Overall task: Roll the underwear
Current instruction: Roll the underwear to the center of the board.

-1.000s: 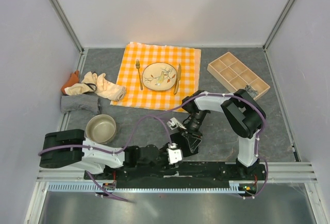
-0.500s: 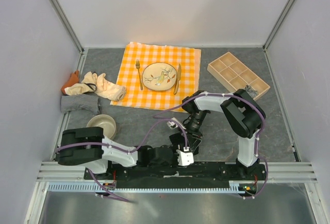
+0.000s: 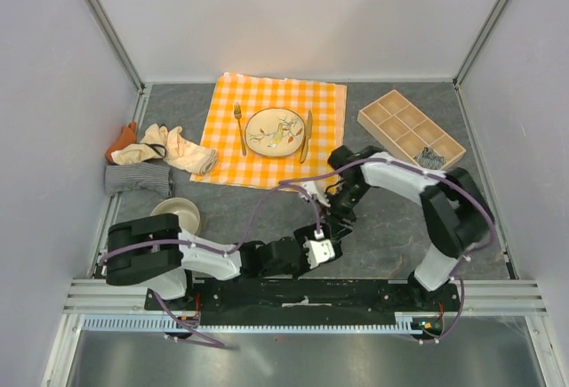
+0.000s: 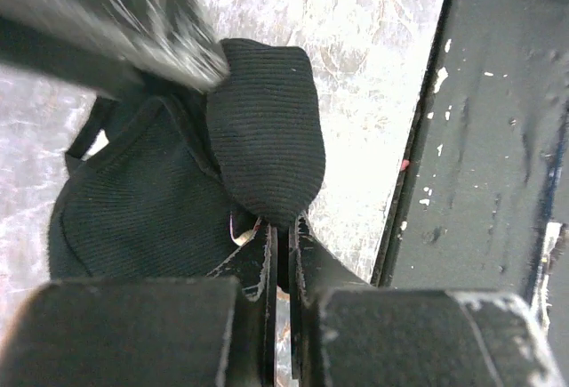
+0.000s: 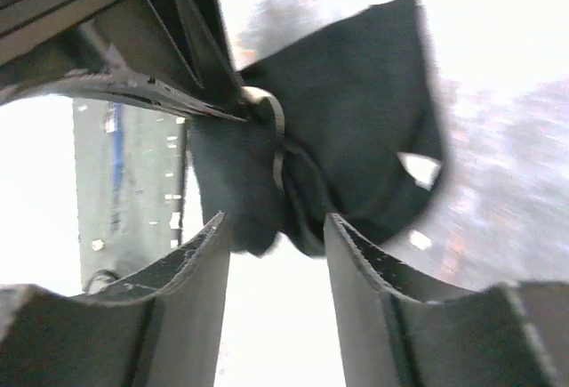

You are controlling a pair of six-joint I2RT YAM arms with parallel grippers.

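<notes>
Right fingers (image 5: 191,302) have drawn back from black underwear (image 4: 267,138).

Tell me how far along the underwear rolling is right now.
Done: nothing looks rolled yet. In hand: the black ribbed cloth underwear lies loosely folded, pinched by the shut left gripper, with the open right gripper facing it. Left: the grey-striped cloth garment, cream cloth garments and orange cloth garment sit bunched at the far left.

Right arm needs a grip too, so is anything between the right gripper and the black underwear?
Nothing loose is. The open right gripper faces the black underwear directly; only the left gripper, shut on a fold of it, occupies part of the cloth ahead.
</notes>
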